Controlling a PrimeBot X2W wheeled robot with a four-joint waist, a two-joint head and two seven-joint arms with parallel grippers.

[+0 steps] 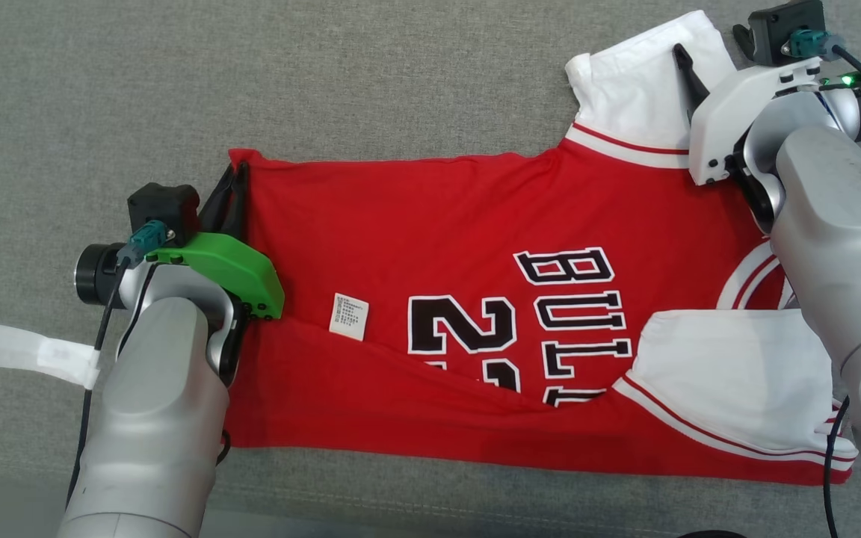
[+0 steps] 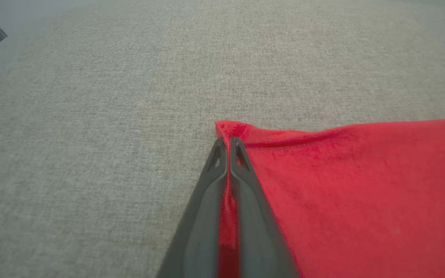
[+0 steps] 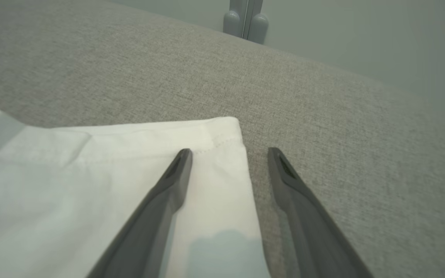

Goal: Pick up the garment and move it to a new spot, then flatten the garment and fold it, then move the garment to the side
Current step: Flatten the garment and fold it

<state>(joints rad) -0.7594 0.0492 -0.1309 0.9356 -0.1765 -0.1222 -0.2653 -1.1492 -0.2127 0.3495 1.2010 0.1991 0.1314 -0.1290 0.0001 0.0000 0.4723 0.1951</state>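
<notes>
Garment (image 1: 430, 239), a red jersey with white sleeves, is laid flat and sideways across the middle of the grey fabric surface (image 1: 102, 90), hem toward the robot's left and shoulders toward its right. Its near long side lies close to the surface's near edge. A red flap along that side is turned up over the lower part of the black-and-white lettering (image 1: 572, 314). A small white label (image 1: 348, 315) is seen on the red body near the hem. The far sleeve (image 1: 640, 82) is spread out toward the far right of the surface. The near sleeve (image 1: 729, 373) is folded in over the red body. Left gripper (image 1: 235, 183) is set at the far hem corner with its jaws pressed together. In the left wrist view red cloth is pinched between them (image 2: 226, 141). Right gripper (image 1: 707, 45) is held at the far sleeve with jaws apart and nothing gripped. In the right wrist view (image 3: 230, 151) one finger is seen over the white cloth and the other over bare grey surface, with the sleeve's side edge between them.
</notes>
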